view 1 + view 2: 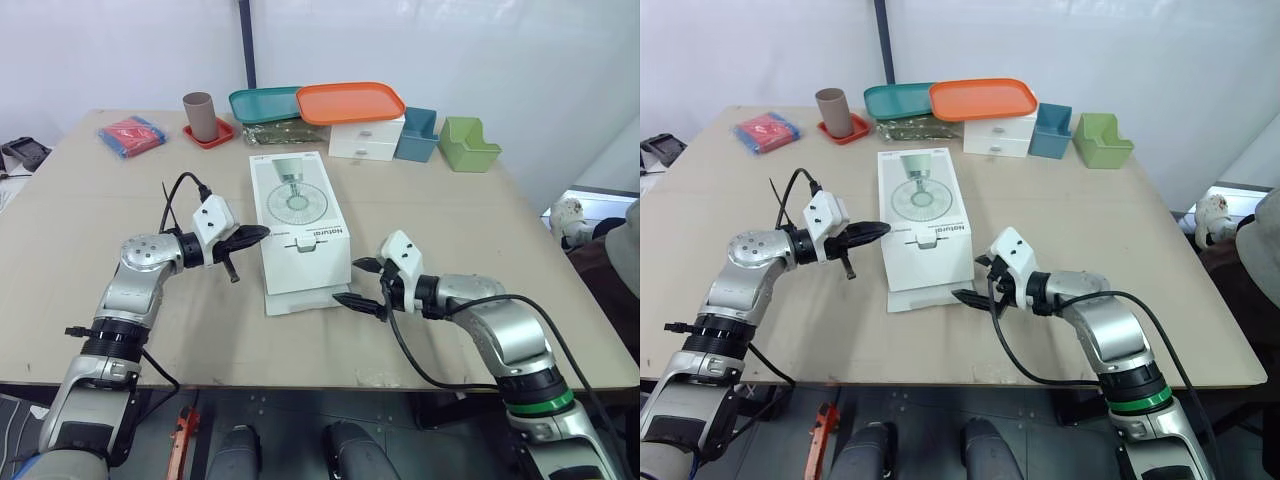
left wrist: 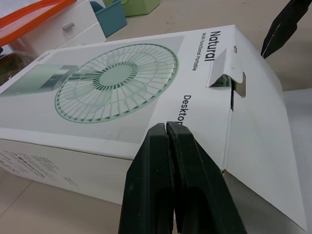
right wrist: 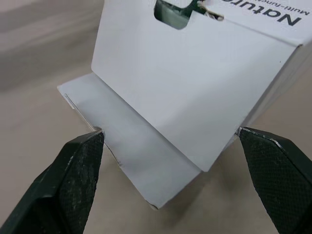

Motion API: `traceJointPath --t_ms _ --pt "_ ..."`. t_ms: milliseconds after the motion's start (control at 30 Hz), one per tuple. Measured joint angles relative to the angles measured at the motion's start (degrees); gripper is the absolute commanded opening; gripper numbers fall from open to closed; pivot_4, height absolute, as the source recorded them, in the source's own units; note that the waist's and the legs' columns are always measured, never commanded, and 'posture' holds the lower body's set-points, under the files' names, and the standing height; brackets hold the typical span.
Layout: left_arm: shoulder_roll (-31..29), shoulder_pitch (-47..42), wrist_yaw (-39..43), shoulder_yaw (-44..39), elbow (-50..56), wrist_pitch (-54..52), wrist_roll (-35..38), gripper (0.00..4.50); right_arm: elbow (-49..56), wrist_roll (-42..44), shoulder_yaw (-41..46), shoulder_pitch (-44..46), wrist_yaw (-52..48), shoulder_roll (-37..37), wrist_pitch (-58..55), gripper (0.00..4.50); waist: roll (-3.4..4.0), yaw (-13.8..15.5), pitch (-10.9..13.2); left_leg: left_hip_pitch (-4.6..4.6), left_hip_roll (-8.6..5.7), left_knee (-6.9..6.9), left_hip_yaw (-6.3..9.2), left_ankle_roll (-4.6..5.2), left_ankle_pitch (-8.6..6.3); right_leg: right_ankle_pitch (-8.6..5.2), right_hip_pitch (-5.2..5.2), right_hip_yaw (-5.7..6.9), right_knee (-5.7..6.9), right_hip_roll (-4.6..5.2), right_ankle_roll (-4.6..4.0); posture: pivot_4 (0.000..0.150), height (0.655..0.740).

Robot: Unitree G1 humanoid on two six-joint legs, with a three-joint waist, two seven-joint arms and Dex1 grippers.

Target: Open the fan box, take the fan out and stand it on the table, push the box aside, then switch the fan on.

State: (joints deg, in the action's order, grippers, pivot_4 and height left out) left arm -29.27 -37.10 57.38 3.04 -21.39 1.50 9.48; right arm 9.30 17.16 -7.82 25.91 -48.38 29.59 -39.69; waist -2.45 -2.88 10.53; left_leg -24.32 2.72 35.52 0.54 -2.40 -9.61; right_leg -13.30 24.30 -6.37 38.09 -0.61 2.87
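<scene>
The white fan box (image 1: 298,215) lies flat in the middle of the table (image 1: 110,215), a green fan pictured on its top. At its near end a flap (image 1: 300,298) is folded out and rests on the table; through a cut-out in that end face (image 3: 170,17) something green shows. My left gripper (image 1: 260,233) is shut with nothing in it, its tip at the box's left side close to the near end. My right gripper (image 1: 357,281) is open at the box's near right corner, one fingertip (image 3: 83,146) at the flap's edge, the other beside the box.
Along the far edge stand a brown cup (image 1: 200,116) on a red saucer, a teal tray (image 1: 265,103), an orange tray (image 1: 350,102) on white drawers (image 1: 366,138), a blue bin (image 1: 416,135) and a green bin (image 1: 467,145). A red cloth (image 1: 132,134) lies far left.
</scene>
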Motion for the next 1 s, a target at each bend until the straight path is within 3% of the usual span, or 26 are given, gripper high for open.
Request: traceJointPath --t_ms 367,800,1000 --pt "0.18 0.04 -0.5 0.44 -0.36 1.18 -0.5 0.14 -1.73 1.66 -0.19 1.29 -1.42 -0.59 -0.91 4.5 0.0 0.01 0.0 0.0 0.0 0.02 0.0 0.0 0.0 0.01 0.0 -0.01 0.0 0.0 0.0 0.15 0.74" --pt "-0.27 -0.5 0.58 0.44 -1.97 2.54 -0.48 0.14 6.51 15.35 4.56 -1.6 -7.75 1.29 -2.92 4.5 0.01 0.02 -0.01 0.02 0.01 0.02 0.0 0.0 0.0 -0.02 -0.01 -0.01 0.0 -0.02 -0.09 0.15 0.74" --pt "-0.94 -1.22 1.01 0.36 -3.72 3.6 -0.5 0.14 2.31 13.88 5.22 3.46 -2.99 -3.78 0.37 4.5 0.05 -0.08 -0.03 0.04 0.02 0.09 -0.01 0.04 0.03 0.12 -0.02 -0.01 0.0 -0.02 -0.12 0.15 0.74"
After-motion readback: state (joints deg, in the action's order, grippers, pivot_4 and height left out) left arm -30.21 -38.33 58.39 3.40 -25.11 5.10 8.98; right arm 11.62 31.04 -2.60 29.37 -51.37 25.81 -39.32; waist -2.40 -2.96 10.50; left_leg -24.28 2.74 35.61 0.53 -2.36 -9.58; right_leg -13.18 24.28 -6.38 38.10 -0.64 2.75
